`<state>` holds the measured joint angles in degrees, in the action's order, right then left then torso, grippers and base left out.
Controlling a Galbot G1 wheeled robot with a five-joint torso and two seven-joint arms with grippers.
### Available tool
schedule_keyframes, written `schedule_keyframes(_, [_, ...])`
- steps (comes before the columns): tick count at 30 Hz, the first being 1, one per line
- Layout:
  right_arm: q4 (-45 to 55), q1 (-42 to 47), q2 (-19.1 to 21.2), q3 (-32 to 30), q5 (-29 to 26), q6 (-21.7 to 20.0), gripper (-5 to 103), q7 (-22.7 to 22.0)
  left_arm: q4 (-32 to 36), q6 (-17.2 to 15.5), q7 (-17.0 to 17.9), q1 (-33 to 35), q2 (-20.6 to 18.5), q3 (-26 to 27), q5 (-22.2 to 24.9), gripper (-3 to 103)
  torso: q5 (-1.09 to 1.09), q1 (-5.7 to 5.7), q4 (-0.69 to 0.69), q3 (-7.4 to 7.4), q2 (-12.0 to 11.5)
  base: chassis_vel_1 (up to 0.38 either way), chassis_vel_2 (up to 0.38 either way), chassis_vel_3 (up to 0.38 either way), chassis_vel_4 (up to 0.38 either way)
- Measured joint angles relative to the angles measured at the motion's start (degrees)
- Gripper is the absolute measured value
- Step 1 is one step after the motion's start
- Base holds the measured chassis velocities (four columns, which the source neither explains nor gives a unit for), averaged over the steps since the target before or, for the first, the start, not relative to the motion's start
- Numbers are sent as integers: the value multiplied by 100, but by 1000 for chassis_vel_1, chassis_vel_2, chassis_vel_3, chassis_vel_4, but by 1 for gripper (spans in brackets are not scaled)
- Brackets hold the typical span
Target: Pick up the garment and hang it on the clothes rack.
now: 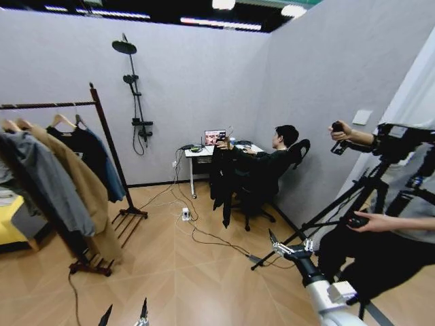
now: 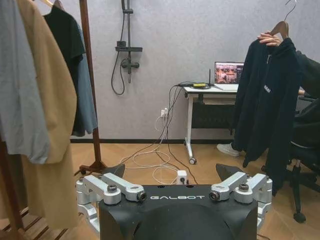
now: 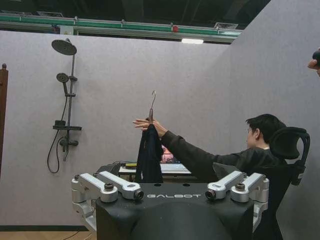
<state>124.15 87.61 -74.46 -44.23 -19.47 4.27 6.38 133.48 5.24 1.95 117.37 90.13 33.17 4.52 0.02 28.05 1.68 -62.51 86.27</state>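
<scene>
Grippers, left [image 2: 171,176] and right [image 3: 170,175], both gape empty, far from the hand-held garment [image 2: 262,105].

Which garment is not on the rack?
The black jacket, on a hanger held up by a seated person's hand; the others hang from the clothes rack.

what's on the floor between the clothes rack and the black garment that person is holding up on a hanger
In the head view, bare wooden floor apart from a white power strip and loose cables trailing from the desk, lying between the clothes rack and the garment.
</scene>
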Motion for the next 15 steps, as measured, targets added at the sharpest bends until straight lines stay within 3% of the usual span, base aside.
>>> schedule_keyframes(6, [-121, -77, -51, 35, 147, 11, 101, 5, 0, 1, 0, 0, 0, 1, 0, 100, -3, 0, -2, 0, 0, -296, 271, 314, -267])
schedule_keyframes(7, [-128, -67, -65, 55, 160, 12, 95, 4, 0, 0, 1, 0, 0, 3, 0, 100, -6, -1, -1, 1, 0, -323, 339, 321, -372])
schedule_keyframes(15, [-195, -97, -93, 102, 307, 21, 100, 10, 0, 0, 3, 0, 0, 2, 0, 100, -1, 2, -2, -1, -1, -362, 369, 360, -377])
